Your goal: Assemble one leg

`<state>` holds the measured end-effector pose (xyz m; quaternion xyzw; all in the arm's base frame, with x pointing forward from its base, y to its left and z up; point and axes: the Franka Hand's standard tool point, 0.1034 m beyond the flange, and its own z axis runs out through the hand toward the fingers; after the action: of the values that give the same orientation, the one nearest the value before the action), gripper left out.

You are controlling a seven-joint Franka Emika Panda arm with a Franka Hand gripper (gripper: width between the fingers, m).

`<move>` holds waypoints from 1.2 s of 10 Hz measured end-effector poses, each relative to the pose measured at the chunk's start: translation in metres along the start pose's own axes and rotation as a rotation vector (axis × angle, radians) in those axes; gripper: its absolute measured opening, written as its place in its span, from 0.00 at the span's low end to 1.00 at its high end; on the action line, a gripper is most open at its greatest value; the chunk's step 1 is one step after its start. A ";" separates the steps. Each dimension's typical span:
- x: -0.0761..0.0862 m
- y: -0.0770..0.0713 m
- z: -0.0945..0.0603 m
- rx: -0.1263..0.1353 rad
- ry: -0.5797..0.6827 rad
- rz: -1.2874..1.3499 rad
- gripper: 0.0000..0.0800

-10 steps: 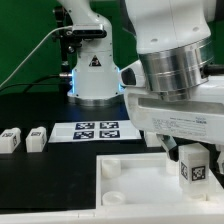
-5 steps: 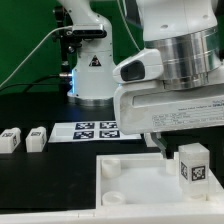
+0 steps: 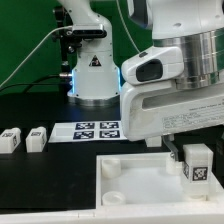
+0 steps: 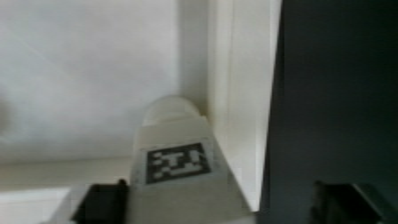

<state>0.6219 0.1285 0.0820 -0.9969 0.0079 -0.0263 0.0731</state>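
Note:
A white leg [image 3: 197,166] with a black-and-white tag stands upright at the right side of the large white tabletop [image 3: 130,185] in the exterior view. My gripper [image 3: 188,150] is right above it, fingers down either side. In the wrist view the leg [image 4: 178,150] lies between the two dark fingers [image 4: 107,200]. One finger sits against the leg; a gap shows between the leg and the other finger. The gripper is open around the leg. Where the leg's foot meets the tabletop is hidden.
Two more white legs [image 3: 11,139] [image 3: 37,138] lie on the black table at the exterior view's left. The marker board [image 3: 97,130] lies behind the tabletop. The arm's base [image 3: 95,75] stands at the back. The tabletop's round sockets [image 3: 109,168] show near its left corner.
My wrist has turned and the gripper body has swung towards the exterior view's right and risen a little. The leg has shifted slightly to the right.

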 end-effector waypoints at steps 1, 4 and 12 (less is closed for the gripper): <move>0.000 0.000 0.000 0.001 0.000 0.091 0.56; -0.001 0.000 0.001 0.013 -0.011 0.414 0.40; 0.003 -0.001 0.006 0.079 -0.063 1.241 0.50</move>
<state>0.6249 0.1304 0.0760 -0.8034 0.5827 0.0500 0.1120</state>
